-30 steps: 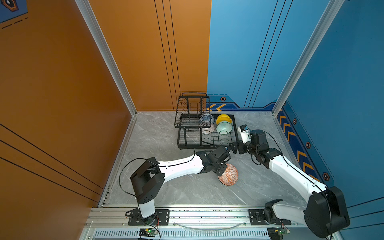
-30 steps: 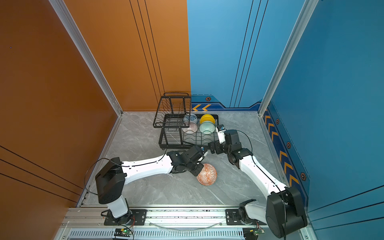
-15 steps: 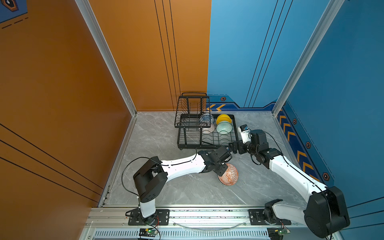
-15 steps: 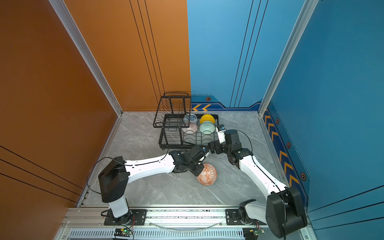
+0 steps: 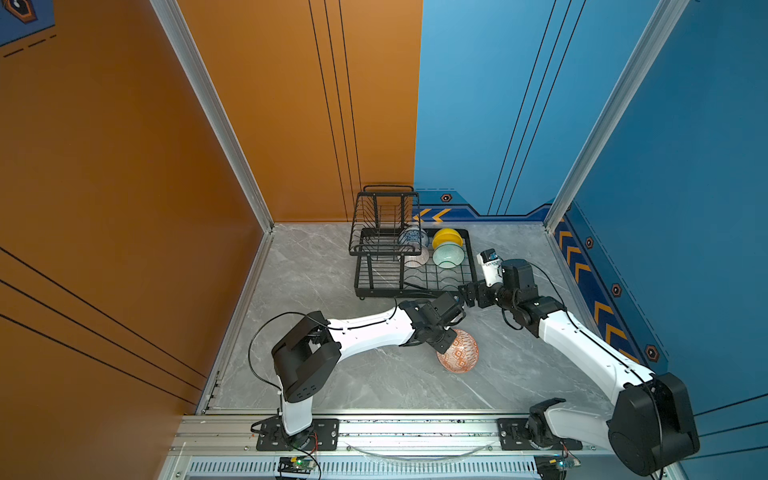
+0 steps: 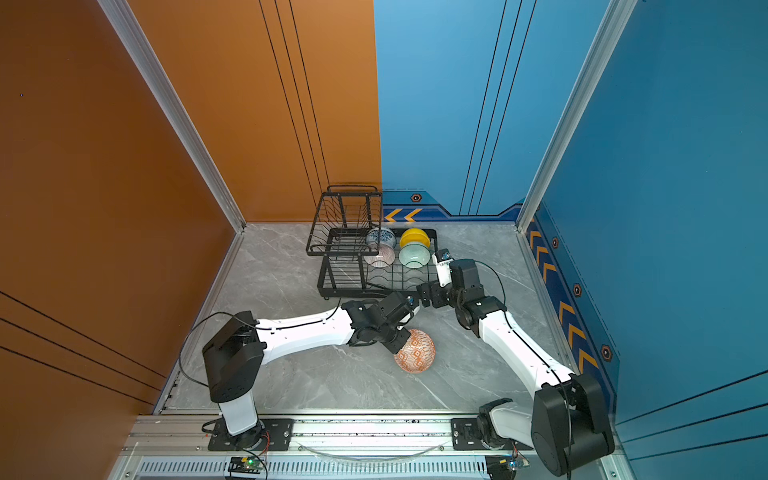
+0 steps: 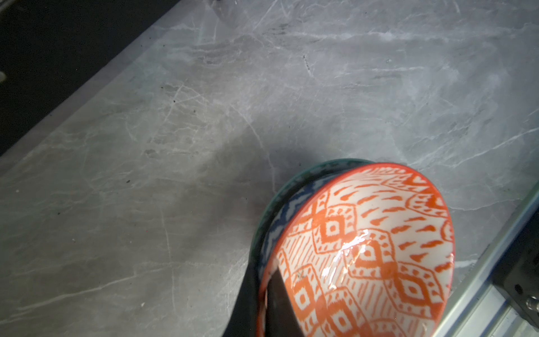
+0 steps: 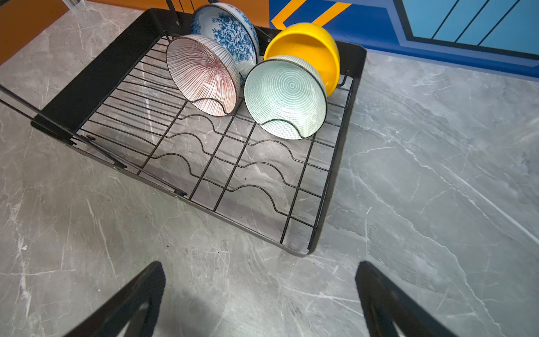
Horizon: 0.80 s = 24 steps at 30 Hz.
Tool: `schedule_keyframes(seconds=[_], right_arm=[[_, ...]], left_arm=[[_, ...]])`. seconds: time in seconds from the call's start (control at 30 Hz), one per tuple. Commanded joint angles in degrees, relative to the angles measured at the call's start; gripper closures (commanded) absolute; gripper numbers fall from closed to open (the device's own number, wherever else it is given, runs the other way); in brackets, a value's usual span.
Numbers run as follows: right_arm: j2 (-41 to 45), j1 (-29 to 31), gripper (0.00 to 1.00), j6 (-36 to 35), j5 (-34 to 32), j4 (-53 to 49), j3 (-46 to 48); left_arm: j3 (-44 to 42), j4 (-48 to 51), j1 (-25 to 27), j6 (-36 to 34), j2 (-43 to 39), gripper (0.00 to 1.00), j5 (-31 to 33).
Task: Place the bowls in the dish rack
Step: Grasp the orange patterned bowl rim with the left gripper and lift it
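An orange-white geometric bowl point(image 7: 364, 248) sits tilted inside a green-white patterned bowl point(image 7: 277, 201) on the marble floor. My left gripper point(image 7: 264, 303) is shut on the orange bowl's rim, with one finger point(image 7: 283, 309) inside and one outside. Both top views show this gripper point(image 5: 442, 337) point(image 6: 399, 338) at the orange bowl's point(image 5: 459, 353) point(image 6: 415, 351) far-left edge. The black wire dish rack point(image 5: 471, 266) point(image 8: 96, 76) holds blue-white point(image 8: 230, 32), pink-striped point(image 8: 201, 73), yellow point(image 8: 306, 43) and mint point(image 8: 285, 93) bowls standing on edge. My right gripper point(image 8: 259, 268) point(image 5: 465, 293) hangs open and empty at the rack's front right corner.
The rack's raised upper basket point(image 5: 384, 224) stands at its back left. The front slots of the rack floor point(image 8: 239, 175) are bare. Orange and blue walls close in the back and sides. A metal rail point(image 5: 395, 428) runs along the front edge.
The left arm's elbow has swung slightly to the right. The orange bowl stays where it was, and the right arm has not moved.
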State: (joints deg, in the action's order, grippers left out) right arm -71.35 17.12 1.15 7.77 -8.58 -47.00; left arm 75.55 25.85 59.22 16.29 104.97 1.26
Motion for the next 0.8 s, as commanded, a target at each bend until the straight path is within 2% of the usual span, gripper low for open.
schedule_keyframes(seconds=[0.0,0.77], right_arm=[[1.76,-0.51,0.0,0.61,1.05,-0.64,0.79],[2.81,-0.78,0.0,1.21,0.15,-0.94,1.04]], left_arm=[[0.4,0.62,-0.09,-0.03,-0.49,1.0,-0.38],[0.58,1.07,-1.71,-1.33,-7.07,1.0,0.85]])
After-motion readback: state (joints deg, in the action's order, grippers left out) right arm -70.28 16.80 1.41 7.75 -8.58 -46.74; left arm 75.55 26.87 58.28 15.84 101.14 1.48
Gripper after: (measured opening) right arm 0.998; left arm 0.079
